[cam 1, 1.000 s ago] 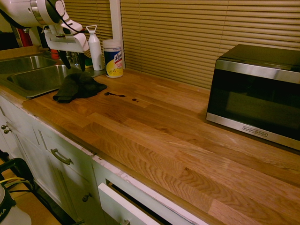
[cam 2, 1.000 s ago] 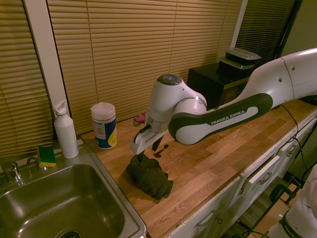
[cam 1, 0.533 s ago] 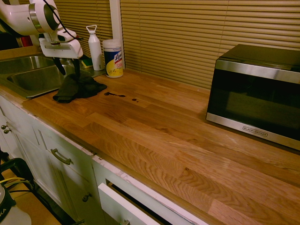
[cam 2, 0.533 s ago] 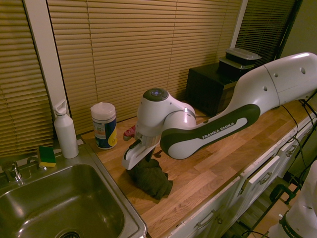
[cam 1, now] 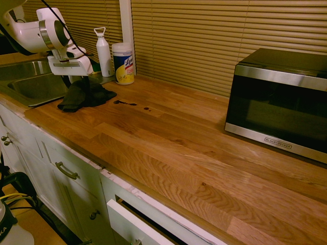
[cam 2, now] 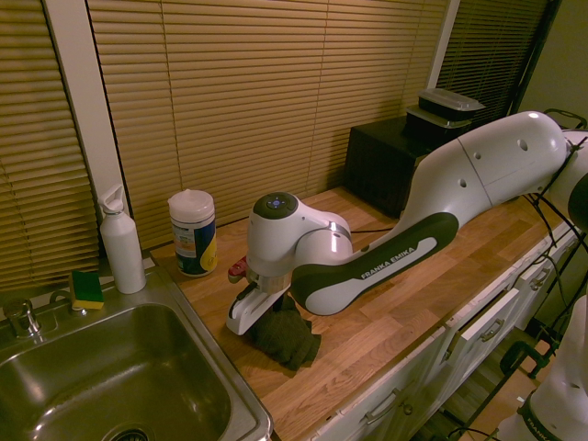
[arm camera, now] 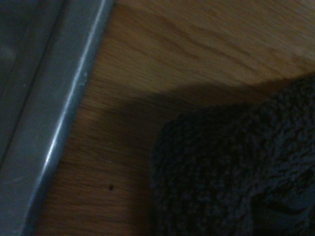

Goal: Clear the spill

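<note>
Pincer [cam 1: 77, 86] is being held spread at cloth [cam 1: 77, 100] | risk: loose fold is being pinched thinly — cloth is being dropped before spill [cam 1: 118, 102]

— Any writing about?
— "FRANKA EMIKA" on the robot arm [cam 2: 372, 266].
— And the microwave [cam 1: 280, 104]?
— "BLACK+DECKER", along its bottom strip.
— The wipes tub [cam 1: 123, 64]?
— Its label reads "Lysol", partly turned away.

A fuzzy dark cloth [arm camera: 211, 167] lay near a shiny metal sink edge [arm camera: 64, 118].
Brown wood [arm camera: 147, 44] with wavy lines showed between them, and the cloth made a soft shadow [arm camera: 130, 113] on it. One tiny dark dot [arm camera: 111, 187] sat on the wood there, too.
</note>
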`<state>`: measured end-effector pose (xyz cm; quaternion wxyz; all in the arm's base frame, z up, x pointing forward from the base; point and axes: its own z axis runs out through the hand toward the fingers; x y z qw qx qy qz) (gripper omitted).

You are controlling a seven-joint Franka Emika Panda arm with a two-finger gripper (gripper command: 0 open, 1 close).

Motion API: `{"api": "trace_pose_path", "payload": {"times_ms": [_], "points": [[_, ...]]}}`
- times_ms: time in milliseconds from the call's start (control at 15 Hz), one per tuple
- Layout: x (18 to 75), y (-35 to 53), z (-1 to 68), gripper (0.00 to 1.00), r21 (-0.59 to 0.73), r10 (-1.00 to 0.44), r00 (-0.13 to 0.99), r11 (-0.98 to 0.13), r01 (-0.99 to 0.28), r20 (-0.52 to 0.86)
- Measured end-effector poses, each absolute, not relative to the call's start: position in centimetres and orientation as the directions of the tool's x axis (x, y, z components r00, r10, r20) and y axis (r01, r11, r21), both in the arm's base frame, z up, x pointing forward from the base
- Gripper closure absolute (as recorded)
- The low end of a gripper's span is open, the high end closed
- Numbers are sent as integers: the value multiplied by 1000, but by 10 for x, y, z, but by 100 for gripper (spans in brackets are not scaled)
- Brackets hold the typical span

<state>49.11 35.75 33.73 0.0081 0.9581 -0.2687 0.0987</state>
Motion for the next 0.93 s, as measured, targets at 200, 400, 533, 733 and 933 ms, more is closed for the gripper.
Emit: {"api": "trace_pose_path", "payload": {"times_ms": [200, 400, 533, 733, 933], "points": [[495, 356, 330, 100, -36, -521, 830, -850, -525, 198], [499, 355, 328, 100, -37, -529, 825, -845, -533, 199], [503, 351, 329, 100, -37, -536, 820, -841, -540, 202], [510, 342, 330, 100, -38, -550, 810, -831, -555, 203], [522, 328, 331, 100, -36, -565, 799, -820, -571, 207]]}}
